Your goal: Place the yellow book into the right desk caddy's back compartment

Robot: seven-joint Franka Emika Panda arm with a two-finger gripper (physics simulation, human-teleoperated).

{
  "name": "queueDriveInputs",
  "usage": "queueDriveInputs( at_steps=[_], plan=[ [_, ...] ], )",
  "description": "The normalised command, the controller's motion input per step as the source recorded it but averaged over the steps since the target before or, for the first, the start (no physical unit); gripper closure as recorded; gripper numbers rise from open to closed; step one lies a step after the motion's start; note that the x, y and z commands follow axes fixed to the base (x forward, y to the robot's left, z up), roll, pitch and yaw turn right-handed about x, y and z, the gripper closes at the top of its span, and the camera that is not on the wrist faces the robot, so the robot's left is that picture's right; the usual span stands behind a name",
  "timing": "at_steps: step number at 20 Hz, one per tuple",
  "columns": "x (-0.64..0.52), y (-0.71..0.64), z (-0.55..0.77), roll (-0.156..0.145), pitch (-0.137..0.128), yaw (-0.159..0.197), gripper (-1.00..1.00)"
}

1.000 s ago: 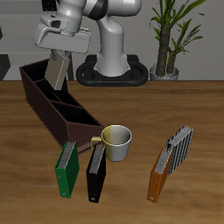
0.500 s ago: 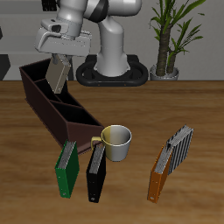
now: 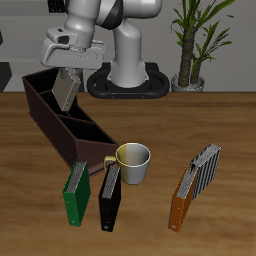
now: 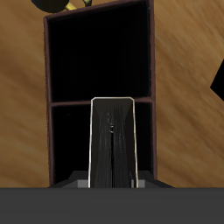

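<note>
My gripper [image 3: 67, 74] is shut on the yellow book [image 3: 64, 90] and holds it upright by its top. The book's lower end hangs at the rim of the back compartment [image 3: 43, 90] of the right desk caddy [image 3: 50, 130], a long dark brown box with three sections. In the wrist view the book [image 4: 112, 140] shows edge-on between my fingers, over the dark middle section [image 4: 70, 140] just past a partition [image 4: 70, 103]. The caddy's side wall [image 4: 153, 87] runs beside it. Whether the book touches the caddy's floor is hidden.
A white and yellow mug [image 3: 132, 160] stands by the caddy's near end. A green book [image 3: 77, 192] and a black book [image 3: 110, 197] stand near the front edge. An orange-brown book [image 3: 180, 200] and a grey striped book [image 3: 205, 168] stand farther along. A plant [image 3: 195, 40] is behind.
My gripper has come down a little with the yellow book, bringing its lower end closer into the caddy's back end. Nothing else has moved.
</note>
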Motion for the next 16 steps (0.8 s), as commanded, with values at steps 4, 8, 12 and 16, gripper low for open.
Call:
queueDriveInputs(
  at_steps=[4, 8, 12, 16],
  plan=[
    [-0.03, -0.07, -0.21, -0.009, 0.030, -0.011, 1.00],
    [0.02, -0.02, -0.14, 0.001, 0.008, 0.021, 1.00],
    [0.04, -0.12, -0.09, -0.023, 0.016, 0.000, 1.00],
    [0.10, -0.20, -0.14, -0.041, 0.023, -0.005, 1.00]
  ],
)
